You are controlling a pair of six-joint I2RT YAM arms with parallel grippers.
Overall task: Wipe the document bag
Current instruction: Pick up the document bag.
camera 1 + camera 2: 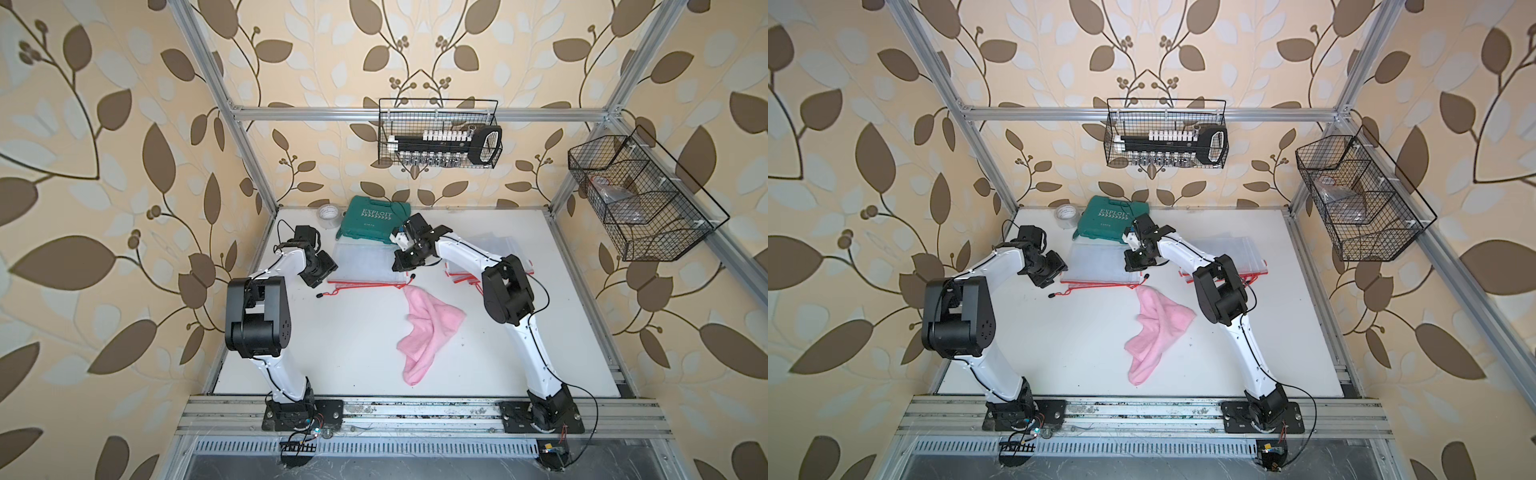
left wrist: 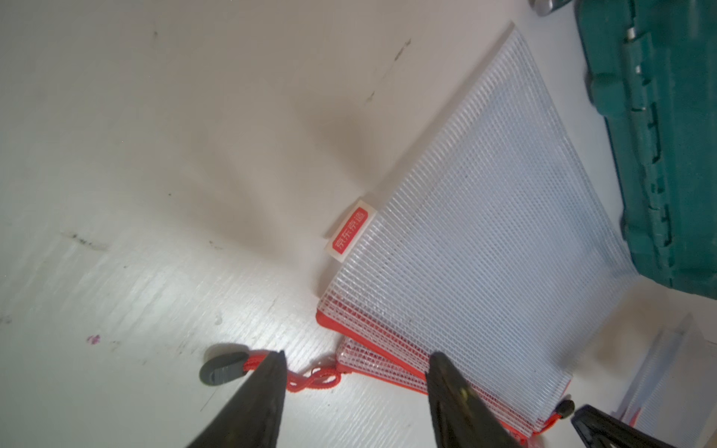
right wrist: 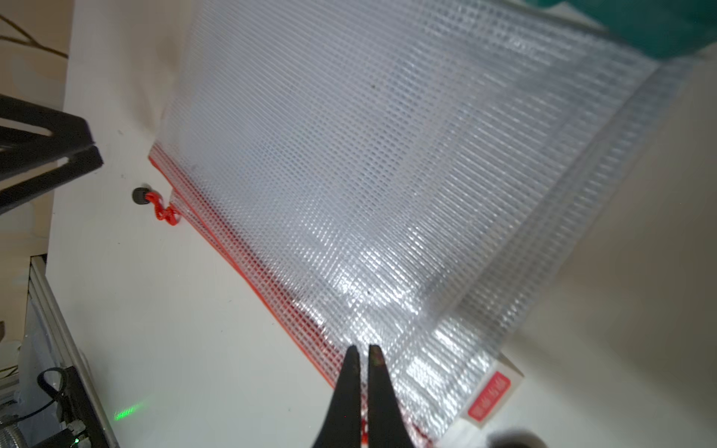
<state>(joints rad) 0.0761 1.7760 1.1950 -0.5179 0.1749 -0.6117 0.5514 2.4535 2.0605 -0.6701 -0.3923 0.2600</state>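
The document bag (image 1: 365, 266) is lying flat on the table (image 1: 332, 353), just beside the green case (image 1: 372, 218). Right fingers (image 3: 347, 391) are resting shut at its red zip corner; left fingers (image 2: 260, 407) are hanging wide over the zip edge's other end. Apparently steadying is underway; wiping is next requiring the untouched pink cloth (image 1: 428, 328).

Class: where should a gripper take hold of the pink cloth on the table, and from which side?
Pinch the raised central fold of the pink cloth, coming straight down from above. It lies bunched on the table with its edges flat, so that ridge likely offers jaws the best bite.
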